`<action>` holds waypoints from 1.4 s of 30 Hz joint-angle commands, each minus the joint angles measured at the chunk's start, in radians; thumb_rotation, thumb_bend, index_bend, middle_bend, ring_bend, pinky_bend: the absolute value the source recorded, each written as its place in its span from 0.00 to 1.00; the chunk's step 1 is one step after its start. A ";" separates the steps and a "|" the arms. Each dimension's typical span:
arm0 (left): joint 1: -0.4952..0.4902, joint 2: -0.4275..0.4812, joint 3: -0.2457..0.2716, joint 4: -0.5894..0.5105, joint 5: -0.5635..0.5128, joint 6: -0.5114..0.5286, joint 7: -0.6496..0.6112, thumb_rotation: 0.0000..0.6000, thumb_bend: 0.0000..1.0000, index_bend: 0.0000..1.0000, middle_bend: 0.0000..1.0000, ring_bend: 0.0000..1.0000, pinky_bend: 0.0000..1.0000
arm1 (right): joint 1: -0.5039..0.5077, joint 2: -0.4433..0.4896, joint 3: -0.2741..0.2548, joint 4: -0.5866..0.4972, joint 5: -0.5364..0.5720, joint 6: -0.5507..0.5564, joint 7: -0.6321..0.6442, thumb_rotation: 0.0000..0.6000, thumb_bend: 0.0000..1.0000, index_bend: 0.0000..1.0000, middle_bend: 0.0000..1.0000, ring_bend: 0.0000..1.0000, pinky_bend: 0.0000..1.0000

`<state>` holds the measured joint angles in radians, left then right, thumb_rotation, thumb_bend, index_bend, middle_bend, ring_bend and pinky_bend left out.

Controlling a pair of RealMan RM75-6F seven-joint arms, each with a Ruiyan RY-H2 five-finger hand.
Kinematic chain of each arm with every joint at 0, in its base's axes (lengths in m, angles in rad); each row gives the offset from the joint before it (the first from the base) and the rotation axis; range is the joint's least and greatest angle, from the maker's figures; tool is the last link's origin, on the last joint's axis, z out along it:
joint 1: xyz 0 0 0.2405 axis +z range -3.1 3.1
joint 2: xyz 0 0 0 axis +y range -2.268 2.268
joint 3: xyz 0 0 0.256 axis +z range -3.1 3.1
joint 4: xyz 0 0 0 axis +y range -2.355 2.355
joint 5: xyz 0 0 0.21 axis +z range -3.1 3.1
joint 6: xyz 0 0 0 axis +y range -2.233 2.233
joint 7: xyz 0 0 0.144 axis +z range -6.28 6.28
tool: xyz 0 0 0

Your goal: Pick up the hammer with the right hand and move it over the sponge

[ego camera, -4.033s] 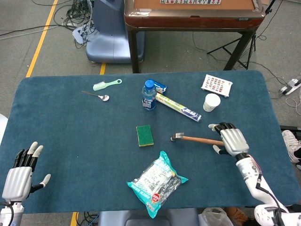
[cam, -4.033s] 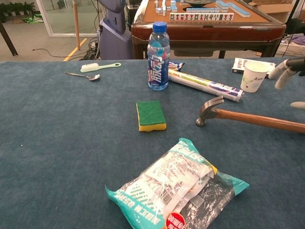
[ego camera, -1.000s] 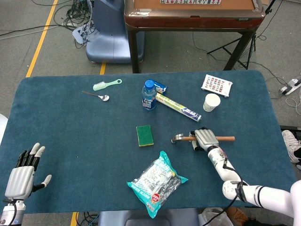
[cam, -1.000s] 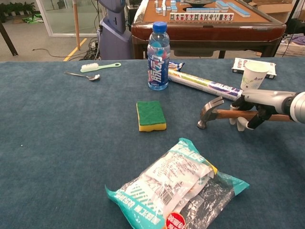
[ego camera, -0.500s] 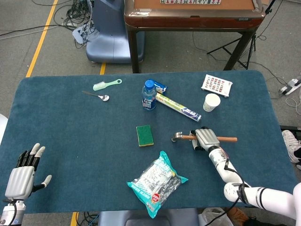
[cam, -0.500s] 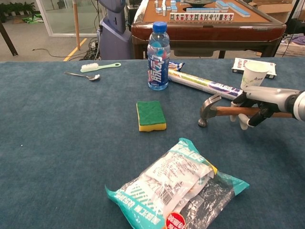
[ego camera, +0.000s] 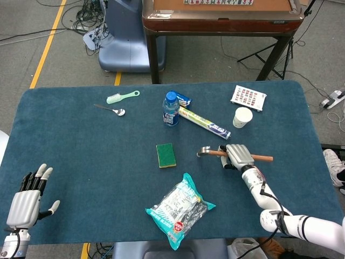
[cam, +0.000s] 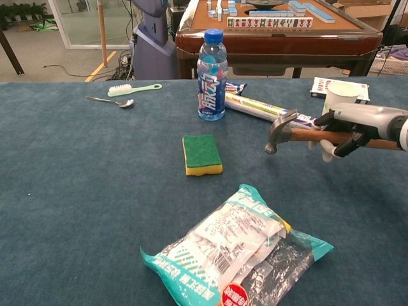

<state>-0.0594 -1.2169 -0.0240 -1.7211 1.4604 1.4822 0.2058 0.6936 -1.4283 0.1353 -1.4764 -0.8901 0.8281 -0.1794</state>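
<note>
My right hand (ego camera: 237, 156) (cam: 357, 129) grips the wooden handle of the hammer (ego camera: 211, 152) (cam: 287, 132) and holds it lifted a little off the table, its metal head pointing left. The green and yellow sponge (ego camera: 166, 155) (cam: 201, 153) lies flat on the blue table to the left of the hammer head, apart from it. My left hand (ego camera: 26, 199) rests open at the table's near left corner, holding nothing; the chest view does not show it.
A water bottle (ego camera: 171, 109) (cam: 211, 75), a foil-wrapped roll (ego camera: 205, 122) (cam: 273, 113) and a paper cup (ego camera: 242, 117) (cam: 340, 97) stand behind the hammer. A plastic snack bag (ego camera: 179, 209) (cam: 241, 254) lies near the front. A spoon (ego camera: 111, 110) and brush (ego camera: 122, 96) lie far left.
My right hand has closed on the hammer handle and raised the hammer off the table; its head now hangs higher than half a second ago. The left hand has not moved.
</note>
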 commanded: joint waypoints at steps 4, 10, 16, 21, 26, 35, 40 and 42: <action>0.001 0.001 0.001 -0.004 0.000 0.001 0.004 1.00 0.23 0.00 0.00 0.00 0.00 | -0.004 0.030 0.013 -0.023 -0.029 0.001 0.019 1.00 0.97 0.67 0.75 0.62 0.69; 0.002 0.000 0.001 -0.003 -0.002 0.003 0.005 1.00 0.23 0.00 0.00 0.00 0.00 | 0.005 0.061 0.022 -0.050 -0.031 -0.011 0.019 1.00 0.97 0.67 0.76 0.64 0.73; 0.003 0.002 0.000 -0.006 -0.005 0.004 0.006 1.00 0.23 0.00 0.00 0.00 0.00 | 0.022 0.085 0.036 -0.083 -0.033 -0.032 0.025 1.00 0.97 0.67 0.78 0.66 0.75; 0.007 0.005 0.001 -0.010 -0.005 0.010 0.011 1.00 0.23 0.00 0.00 0.00 0.00 | 0.052 0.101 0.051 -0.107 -0.017 -0.072 0.027 1.00 0.97 0.68 0.78 0.66 0.75; 0.012 0.008 0.002 -0.015 -0.002 0.020 0.013 1.00 0.23 0.00 0.00 0.00 0.00 | 0.105 0.102 0.058 -0.112 0.021 -0.122 0.002 1.00 0.98 0.68 0.78 0.67 0.75; 0.027 0.019 0.005 -0.018 -0.003 0.038 0.009 1.00 0.23 0.00 0.00 0.00 0.00 | 0.146 0.041 0.093 -0.090 0.017 -0.113 0.044 1.00 0.98 0.68 0.79 0.67 0.76; 0.030 0.021 0.005 -0.013 -0.005 0.039 0.003 1.00 0.23 0.00 0.00 0.00 0.00 | 0.170 0.002 0.084 -0.053 0.014 -0.130 0.046 1.00 0.98 0.68 0.79 0.67 0.76; 0.032 0.021 0.006 -0.011 -0.007 0.039 0.002 1.00 0.23 0.00 0.00 0.00 0.00 | 0.182 -0.015 0.079 -0.036 0.023 -0.139 0.039 1.00 0.98 0.69 0.79 0.68 0.76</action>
<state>-0.0276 -1.1961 -0.0184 -1.7322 1.4537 1.5208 0.2073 0.8684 -1.4351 0.2181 -1.5201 -0.8724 0.6950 -0.1363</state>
